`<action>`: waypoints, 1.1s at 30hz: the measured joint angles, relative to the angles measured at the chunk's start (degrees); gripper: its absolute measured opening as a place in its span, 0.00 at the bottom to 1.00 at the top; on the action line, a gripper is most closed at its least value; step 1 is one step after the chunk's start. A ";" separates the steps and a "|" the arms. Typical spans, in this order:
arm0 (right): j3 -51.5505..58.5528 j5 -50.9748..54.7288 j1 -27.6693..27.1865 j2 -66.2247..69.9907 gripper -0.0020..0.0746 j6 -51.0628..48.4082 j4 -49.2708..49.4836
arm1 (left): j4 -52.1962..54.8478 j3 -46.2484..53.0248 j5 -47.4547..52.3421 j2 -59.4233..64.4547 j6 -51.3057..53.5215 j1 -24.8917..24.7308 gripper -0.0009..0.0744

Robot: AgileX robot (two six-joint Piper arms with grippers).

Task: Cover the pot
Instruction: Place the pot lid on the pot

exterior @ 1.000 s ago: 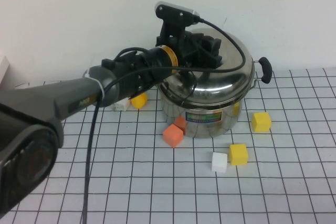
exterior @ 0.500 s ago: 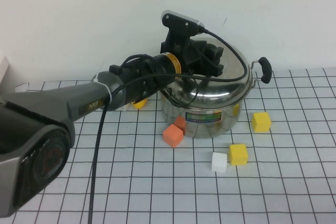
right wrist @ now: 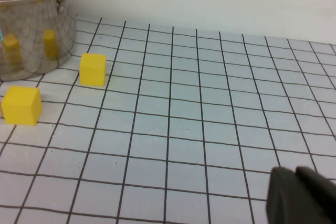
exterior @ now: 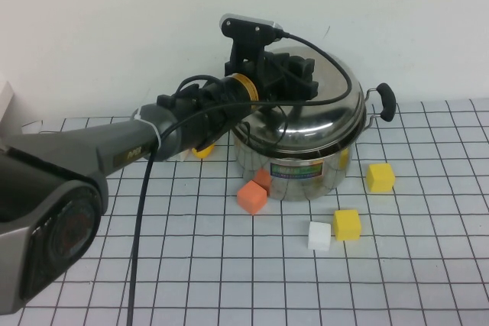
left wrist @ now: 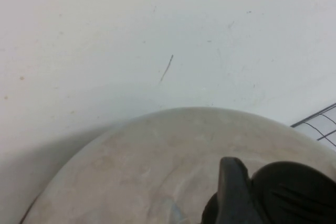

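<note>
The shiny steel pot (exterior: 294, 159) with a colourful label stands at the back of the gridded mat, its black side handle (exterior: 386, 101) sticking out to the right. The domed steel lid (exterior: 332, 108) rests on top of it. My left gripper (exterior: 296, 80) reaches in over the lid and is shut on the lid's black knob; in the left wrist view one finger (left wrist: 233, 190) presses against the knob (left wrist: 296, 192) above the lid's dome (left wrist: 157, 166). My right gripper (right wrist: 298, 195) is shut and empty, low over the mat to the right of the pot (right wrist: 31, 30), outside the high view.
Small cubes lie around the pot: two orange (exterior: 251, 197), one white (exterior: 319, 235), yellow ones (exterior: 347, 224) (exterior: 380, 177) and another yellow (exterior: 202, 150) behind my left arm. Two yellow cubes (right wrist: 93, 69) (right wrist: 21, 105) show in the right wrist view. A white wall stands close behind.
My left gripper has shifted slightly left and down over the lid. The lid has shifted slightly with it; the pot has not visibly moved. The cubes are unchanged.
</note>
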 joint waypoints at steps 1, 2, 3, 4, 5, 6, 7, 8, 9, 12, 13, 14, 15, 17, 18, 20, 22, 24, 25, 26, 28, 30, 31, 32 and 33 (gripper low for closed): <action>0.00 0.00 0.00 0.00 0.04 0.00 0.00 | -0.19 0.00 0.25 0.10 0.25 0.00 0.45; 0.00 0.00 0.00 0.00 0.04 0.00 0.00 | -0.44 0.00 0.24 0.22 0.71 0.00 0.45; 0.00 0.00 0.00 0.00 0.04 0.00 0.00 | -0.56 0.00 0.24 0.45 1.05 0.00 0.45; 0.00 0.00 0.00 0.00 0.04 0.00 0.00 | -0.57 0.00 0.24 0.75 1.42 0.00 0.45; 0.00 0.00 0.00 0.00 0.04 0.00 0.00 | -0.57 0.00 0.11 1.02 1.55 0.00 0.45; 0.00 0.00 0.00 0.00 0.04 0.00 0.00 | -0.57 0.00 -0.21 1.42 1.71 0.00 0.45; 0.00 0.00 0.00 0.00 0.04 0.00 0.00 | -0.57 0.00 -0.96 1.73 1.71 0.00 0.45; 0.00 0.00 0.00 0.00 0.04 0.00 0.00 | -0.57 0.00 -1.90 2.02 1.71 0.00 0.45; 0.00 0.00 0.00 0.00 0.04 0.00 0.00 | -0.57 0.00 -2.75 2.28 1.71 0.00 0.45; 0.00 0.00 0.00 0.00 0.04 0.00 0.00 | -0.57 0.00 -4.75 2.86 2.43 0.00 0.45; 0.00 0.00 0.00 0.00 0.04 0.00 0.00 | -0.57 0.00 -5.01 2.96 2.57 0.03 0.45; 0.00 0.00 0.00 0.00 0.04 0.00 0.00 | -0.65 0.00 -5.29 3.10 2.57 0.03 0.45; 0.00 0.00 0.00 0.00 0.04 0.00 0.00 | -0.65 0.00 -5.56 3.20 2.57 0.03 0.45; 0.00 0.00 0.00 0.00 0.04 0.00 0.00 | -0.65 0.00 -5.69 3.22 2.57 0.03 0.45; 0.00 0.00 0.00 0.00 0.04 0.00 0.00 | -0.65 0.00 -5.69 3.22 2.57 0.03 0.45; 0.00 0.00 0.00 0.00 0.04 0.00 0.00 | -0.65 0.00 -5.69 3.22 2.22 0.03 0.45; 0.00 0.00 0.00 0.00 0.04 0.00 0.00 | -0.65 -0.09 -5.56 3.22 1.67 0.03 0.45; 0.00 0.00 0.00 0.00 0.04 0.00 0.00 | -0.65 -0.09 -5.35 3.22 0.93 0.03 0.45; 0.00 0.00 0.00 0.00 0.04 0.00 0.00 | -0.65 -0.09 -5.30 3.22 0.44 0.03 0.45; 0.00 0.00 0.00 0.00 0.04 0.00 0.00 | -0.65 -0.09 -5.06 3.22 -0.24 0.03 0.45; 0.00 0.00 0.00 0.00 0.04 0.00 0.00 | -0.65 -0.09 -4.92 3.22 -1.55 0.03 0.45; 0.00 0.00 0.00 0.00 0.04 0.00 0.00 | -0.65 -0.09 -4.88 3.22 -2.02 0.03 0.45; 0.00 0.00 0.00 0.00 0.04 0.00 0.00 | -0.53 -0.09 -4.88 3.22 -2.40 0.03 0.45; 0.00 0.00 0.00 0.00 0.04 0.00 0.00 | -0.14 -0.09 -4.88 3.22 -3.30 0.03 0.45; 0.00 0.00 0.00 0.00 0.04 0.00 0.00 | 0.51 -0.11 -4.88 3.22 -4.29 0.03 0.45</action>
